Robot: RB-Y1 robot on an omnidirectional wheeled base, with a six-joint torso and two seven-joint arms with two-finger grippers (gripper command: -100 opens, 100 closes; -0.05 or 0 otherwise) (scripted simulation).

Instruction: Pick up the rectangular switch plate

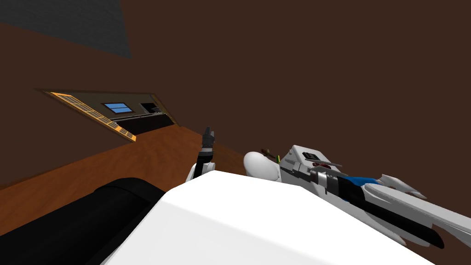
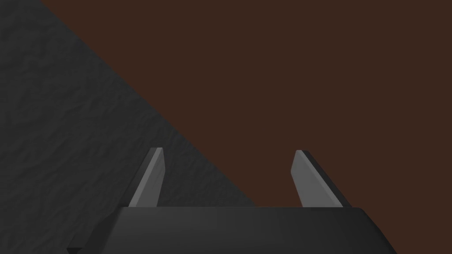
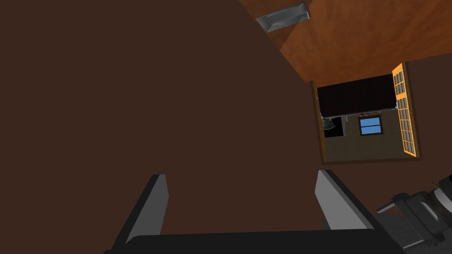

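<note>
Dim, flat even light, sharp focus, head view strongly rolled

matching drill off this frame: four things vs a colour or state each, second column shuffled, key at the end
Things:
A. left gripper
B. door
C. window
D. wall

Colour or state:
1. blue
2. fingers apart, holding nothing
3. dark brown
4. orange frame

Pairs: A-2; B-4; C-1; D-3
</note>
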